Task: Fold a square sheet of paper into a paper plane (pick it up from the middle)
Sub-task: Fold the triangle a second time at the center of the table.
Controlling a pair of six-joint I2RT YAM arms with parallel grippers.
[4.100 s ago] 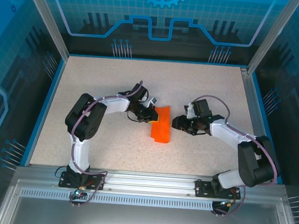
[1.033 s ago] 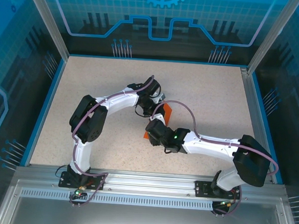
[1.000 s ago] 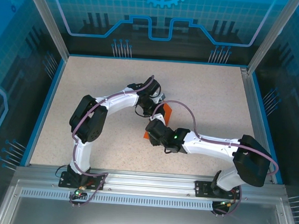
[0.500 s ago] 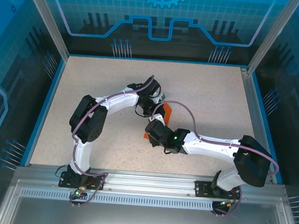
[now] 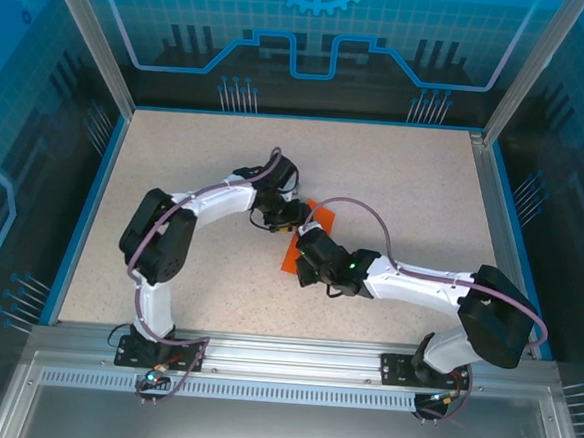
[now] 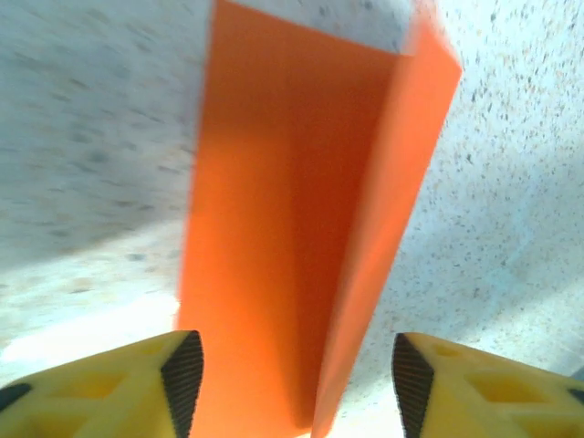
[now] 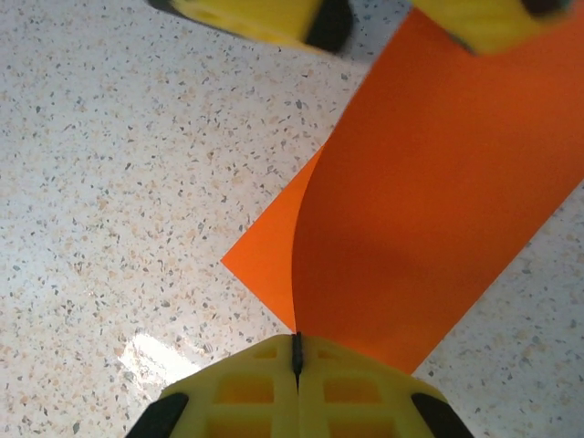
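The orange sheet of paper lies folded on the table's middle, mostly under both wrists. In the right wrist view its upper layer curves up off the lower layer, and my right gripper is shut on that layer's near edge. From above, the right gripper sits at the paper's near-left end. My left gripper is open, low over the folded paper, one finger on each side; a flap stands up on the right. The left gripper meets the paper from the far left.
The speckled tabletop has free room on all sides of the paper. A blue rim and glass walls enclose it. The two wrists sit close together over the paper; the left gripper's yellow fingers show at the top of the right wrist view.
The left gripper has opened and risen slightly at the paper's far end. The right gripper has shut on the paper and has shifted left and slightly up.
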